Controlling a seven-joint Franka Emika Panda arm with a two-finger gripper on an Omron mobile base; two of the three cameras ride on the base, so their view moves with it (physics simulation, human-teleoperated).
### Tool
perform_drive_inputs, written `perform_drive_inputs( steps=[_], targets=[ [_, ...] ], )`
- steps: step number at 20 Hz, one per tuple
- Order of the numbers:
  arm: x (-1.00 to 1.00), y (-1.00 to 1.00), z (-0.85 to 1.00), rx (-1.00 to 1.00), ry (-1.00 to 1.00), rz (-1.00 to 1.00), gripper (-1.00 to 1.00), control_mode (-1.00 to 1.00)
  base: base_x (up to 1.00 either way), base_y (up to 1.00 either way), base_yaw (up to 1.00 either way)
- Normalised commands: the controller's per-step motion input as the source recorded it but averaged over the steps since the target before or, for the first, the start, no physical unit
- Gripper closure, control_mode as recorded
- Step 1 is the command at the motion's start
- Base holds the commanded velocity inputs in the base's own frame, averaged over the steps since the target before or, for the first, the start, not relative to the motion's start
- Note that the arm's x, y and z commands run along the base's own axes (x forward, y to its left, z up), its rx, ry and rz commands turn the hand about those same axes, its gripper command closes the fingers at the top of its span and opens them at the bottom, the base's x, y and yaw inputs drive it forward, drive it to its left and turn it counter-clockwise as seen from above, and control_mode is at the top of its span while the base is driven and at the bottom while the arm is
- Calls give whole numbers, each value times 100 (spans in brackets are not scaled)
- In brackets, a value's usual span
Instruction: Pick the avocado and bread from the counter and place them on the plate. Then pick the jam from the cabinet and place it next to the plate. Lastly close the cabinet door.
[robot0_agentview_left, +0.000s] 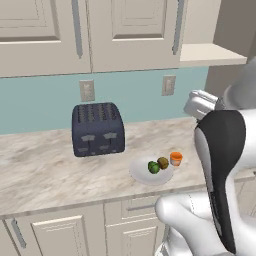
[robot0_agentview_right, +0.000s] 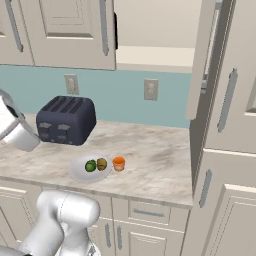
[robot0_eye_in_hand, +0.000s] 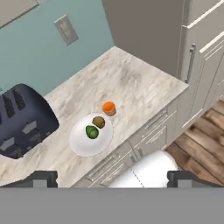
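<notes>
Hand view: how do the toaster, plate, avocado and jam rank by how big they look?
1. Toaster, cut off at the picture's left edge.
2. Plate.
3. Avocado and jam: they look about alike, so I won't rank them.

All sit together on the counter, so nearness hardly skews this.

A glossy white, rounded arm (robot0_agentview_left: 200, 215) with a broad black curved panel (robot0_agentview_left: 225, 165), lower right of the left base view; small dark square fingertips (robot0_eye_in_hand: 41, 179).
</notes>
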Motion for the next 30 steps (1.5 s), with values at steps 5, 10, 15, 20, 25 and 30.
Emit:
perform_drive_inputs(
  steps=[5,10,15,20,25,30],
  targets=[
    [-59,-35,38,-9,-19,5,-100,-100,0,0,0],
    [-50,-59,20,-6,-15,9,-100,-100,0,0,0],
    [-40,-60,1,-10,-7,6,-100,-100,0,0,0],
    [-24,-48,-7,-11,-3,1,-100,-100,0,0,0],
    [-1,-7,-5,-7,1,-2,-100,-100,0,0,0],
    [-13,-5,-8,-14,-10,1,-100,-100,0,0,0]
  ],
)
